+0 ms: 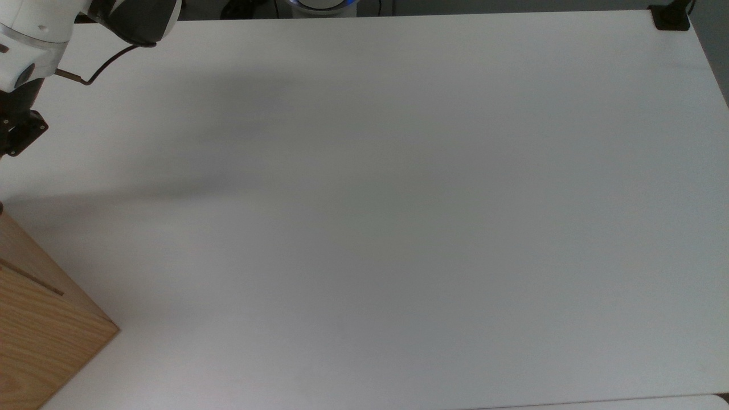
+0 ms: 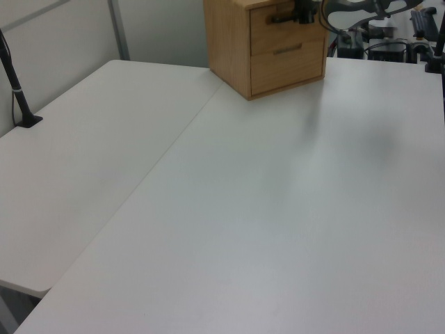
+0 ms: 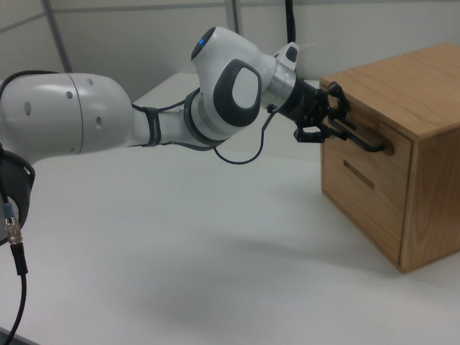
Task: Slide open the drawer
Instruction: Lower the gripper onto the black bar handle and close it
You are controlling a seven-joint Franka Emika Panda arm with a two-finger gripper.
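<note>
Count on record: one white table (image 2: 229,209). One wooden cabinet (image 3: 402,180) on it, with two drawers: the upper drawer (image 3: 366,147) and a lower drawer (image 3: 359,198). Only the upper has a dark handle. One robot arm (image 3: 144,118), one gripper (image 3: 334,126).
</note>
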